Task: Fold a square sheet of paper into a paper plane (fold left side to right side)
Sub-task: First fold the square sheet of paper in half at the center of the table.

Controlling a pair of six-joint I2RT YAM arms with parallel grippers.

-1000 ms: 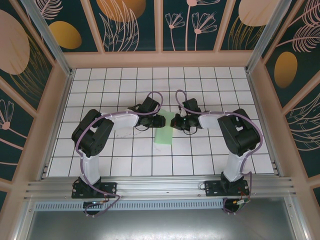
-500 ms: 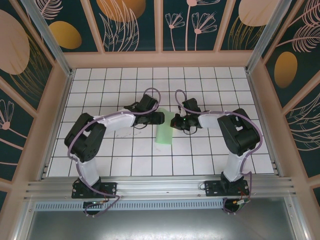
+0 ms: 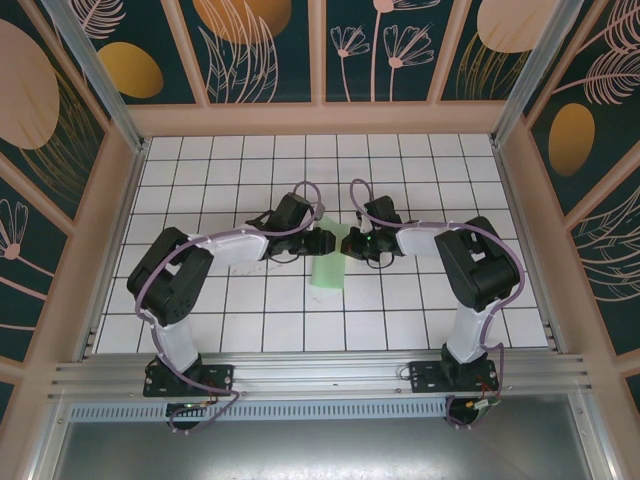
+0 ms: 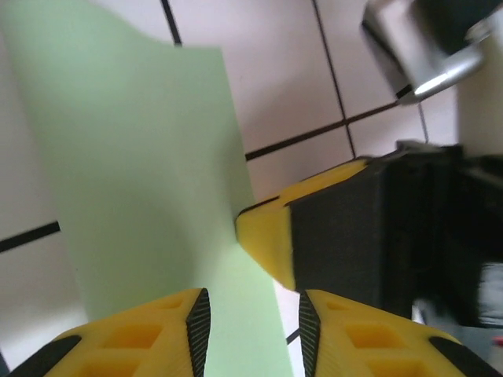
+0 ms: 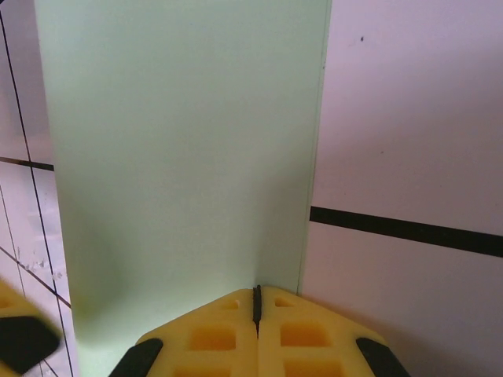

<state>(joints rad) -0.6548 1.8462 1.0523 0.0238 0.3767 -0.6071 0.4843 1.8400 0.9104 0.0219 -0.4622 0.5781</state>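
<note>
**Folded green strip under two meeting claws**

From above, the sheet of paper (image 3: 328, 273) is a narrow pale-green strip, longer than it is wide. It lies flat on the white gridded table (image 3: 420, 180) near the middle, between the two arms. The left arm (image 3: 225, 250) and right arm (image 3: 445, 245) both bend at the elbow and reach inward. The left claw (image 3: 327, 241) and right claw (image 3: 347, 245) sit just beside each other over the strip's far end.

At the left wrist, the paper (image 4: 141, 173) is plain and smooth, and one edge runs down toward the camera. The left claw (image 4: 247, 334) is partly spread. Its yellow fingers (image 4: 149, 342) stand either side of a gap where the paper shows through, and I cannot tell whether they touch it. The yellow tip of the right claw (image 4: 266, 236) meets the paper's edge from the side.

At the right wrist, the paper (image 5: 181, 157) shows a doubled edge along its right side, one layer lying on another. The right claw (image 5: 257, 305) is pressed together with only a thin dark seam between the fingers. Its tip rests at the strip's right edge.
</note>
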